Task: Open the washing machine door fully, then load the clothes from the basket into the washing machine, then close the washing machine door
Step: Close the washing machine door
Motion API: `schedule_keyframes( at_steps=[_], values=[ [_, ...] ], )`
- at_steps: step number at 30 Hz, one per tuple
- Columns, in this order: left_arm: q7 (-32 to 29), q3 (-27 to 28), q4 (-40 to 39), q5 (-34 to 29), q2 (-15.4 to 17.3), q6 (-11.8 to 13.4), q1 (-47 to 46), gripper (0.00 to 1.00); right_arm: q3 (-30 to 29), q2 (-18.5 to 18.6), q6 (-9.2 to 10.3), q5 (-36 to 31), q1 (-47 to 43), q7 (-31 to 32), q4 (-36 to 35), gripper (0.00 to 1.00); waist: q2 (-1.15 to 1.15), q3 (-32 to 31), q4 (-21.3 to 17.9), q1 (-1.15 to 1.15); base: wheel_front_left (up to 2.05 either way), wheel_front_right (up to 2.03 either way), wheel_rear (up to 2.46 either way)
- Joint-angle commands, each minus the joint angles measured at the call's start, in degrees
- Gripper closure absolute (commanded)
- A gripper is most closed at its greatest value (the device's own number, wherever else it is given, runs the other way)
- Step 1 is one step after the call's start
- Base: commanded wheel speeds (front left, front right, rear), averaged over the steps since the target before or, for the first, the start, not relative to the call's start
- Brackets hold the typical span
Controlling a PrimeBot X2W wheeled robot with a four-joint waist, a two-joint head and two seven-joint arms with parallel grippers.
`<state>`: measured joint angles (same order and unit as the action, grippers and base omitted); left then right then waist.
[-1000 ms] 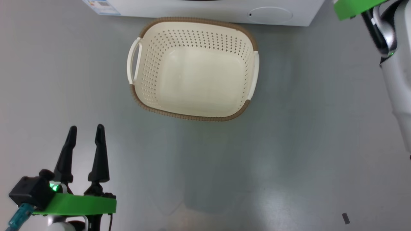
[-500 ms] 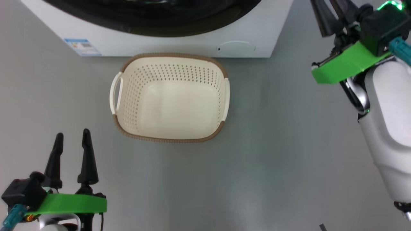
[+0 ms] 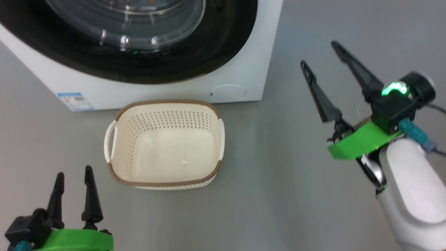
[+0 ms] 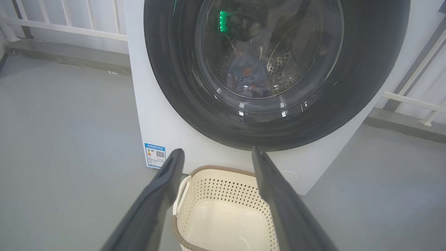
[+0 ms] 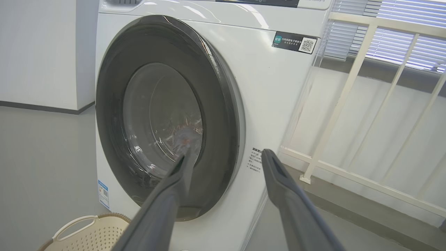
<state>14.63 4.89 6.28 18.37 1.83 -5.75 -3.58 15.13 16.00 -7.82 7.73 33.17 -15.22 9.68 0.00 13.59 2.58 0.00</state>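
Gaping wide, left gripper (image 3: 74, 170) and right gripper (image 3: 318, 52) held nothing. The shut-looking washing machine door (image 3: 139, 35) at twelve o'clock deserved one firm press.

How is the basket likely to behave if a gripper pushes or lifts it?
The basket is empty, perforated plastic, so probably light and stiff. On the smooth grey floor it would likely slide rather than tip, since it sits low and wide. Lifted by one white handle, it may tilt.
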Motion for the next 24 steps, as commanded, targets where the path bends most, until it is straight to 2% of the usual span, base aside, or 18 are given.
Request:
schedule_keyframes(
  at_steps=[1, 10, 24],
  values=[
    [0.4, 2.1, -0.9, -0.4, 1.0, 0.5, 0.2, 0.0, 0.5, -0.6, 0.33, 1.2, -1.6, 0.2, -1.8, 0.0, 0.0, -2.6, -2.5, 0.0, 0.0, 0.0, 0.0],
    [0.4, 2.3, -1.0, -0.7, 1.0, 1.5, 2.4, 0.0, -1.3, -1.0, 0.33, 1.8, -11.0, 0.2, -5.7, 0.0, 0.0, -5.5, -4.7, 0.0, 0.0, 0.0, 0.0],
    [0.4, 3.2, -0.8, -2.3, 1.0, 2.2, 3.8, 0.0, -8.8, -3.3, 0.33, 1.9, -21.0, 0.2, -8.7, 0.0, 0.0, -6.4, -6.3, 0.0, 0.0, 0.0, 0.0]
  ],
)
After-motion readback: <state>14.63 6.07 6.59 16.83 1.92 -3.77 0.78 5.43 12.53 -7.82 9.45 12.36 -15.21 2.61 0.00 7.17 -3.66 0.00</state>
